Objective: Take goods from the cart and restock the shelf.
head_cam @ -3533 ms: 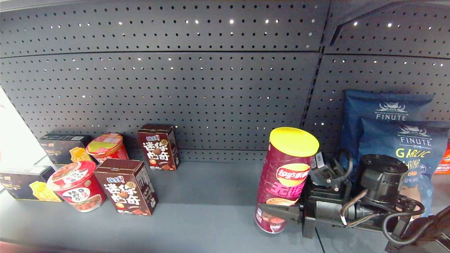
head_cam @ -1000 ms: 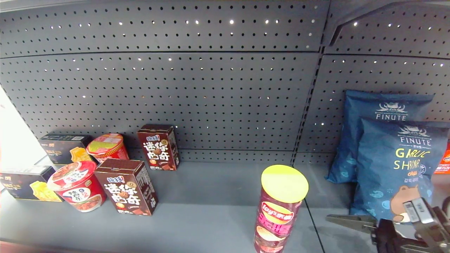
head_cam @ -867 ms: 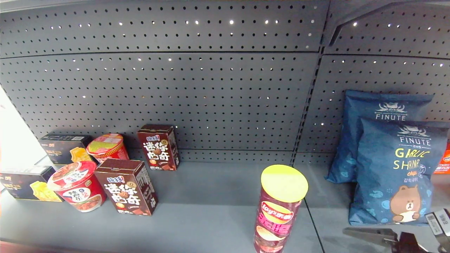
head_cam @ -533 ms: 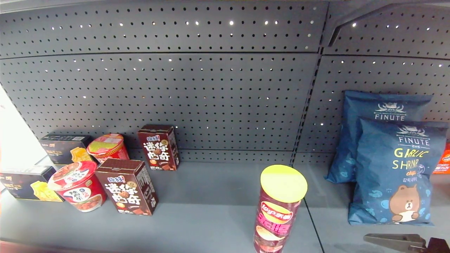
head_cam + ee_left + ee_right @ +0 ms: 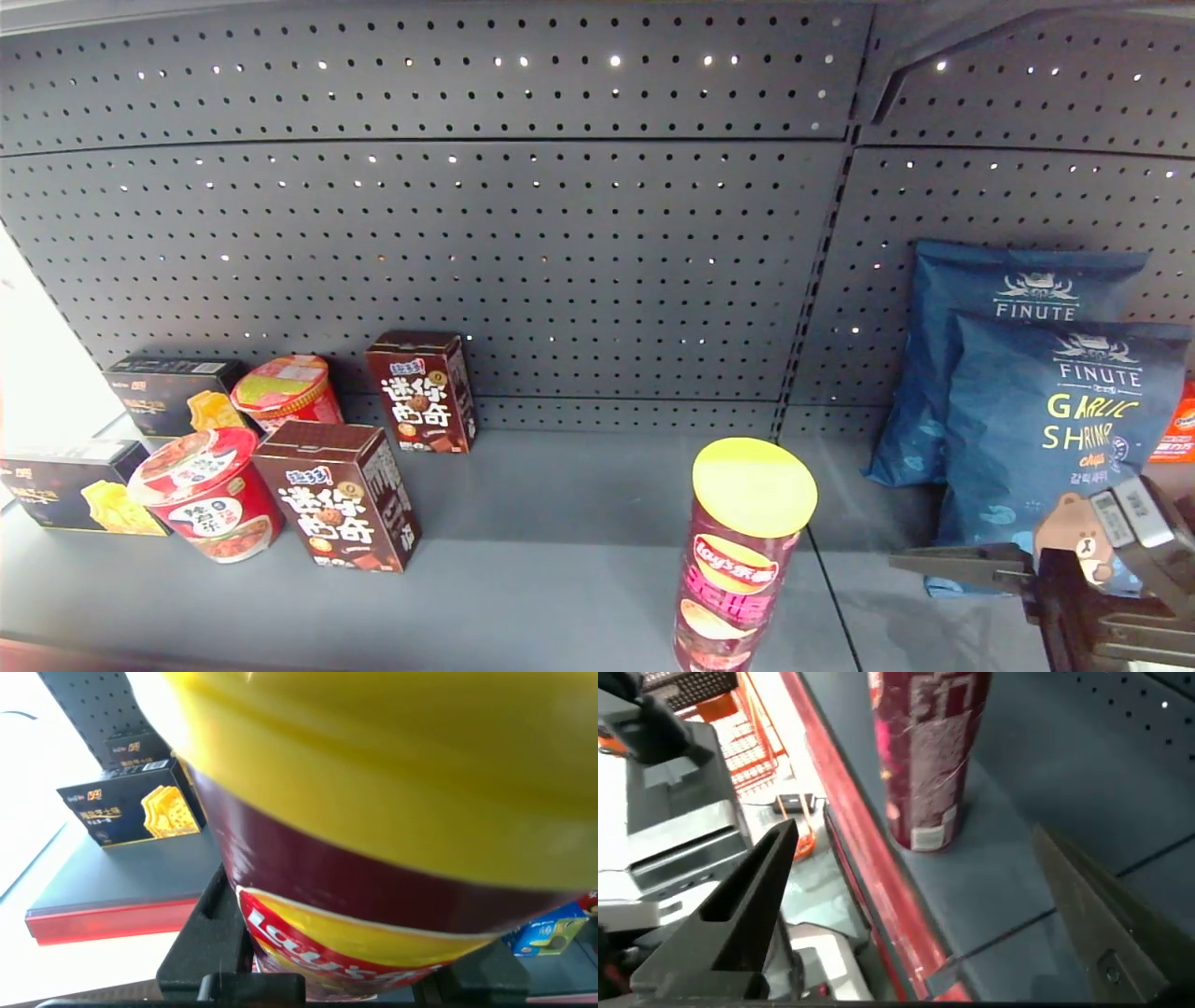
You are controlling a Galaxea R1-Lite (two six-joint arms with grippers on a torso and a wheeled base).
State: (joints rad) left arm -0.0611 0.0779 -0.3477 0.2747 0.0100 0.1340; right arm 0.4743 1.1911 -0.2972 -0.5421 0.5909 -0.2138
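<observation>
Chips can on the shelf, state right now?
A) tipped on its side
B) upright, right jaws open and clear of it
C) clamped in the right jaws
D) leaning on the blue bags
B: the chips can stands upright on the shelf, and the right gripper sits apart to its right with its jaws open and nothing between them.

The right gripper (image 5: 913, 831) has two long, dark grey, wedge-shaped fingers (image 5: 752, 905) tapering to thin tips. Its black mount (image 5: 1074, 607) carries a small white label (image 5: 1125, 509) with dark printed code marks.
</observation>
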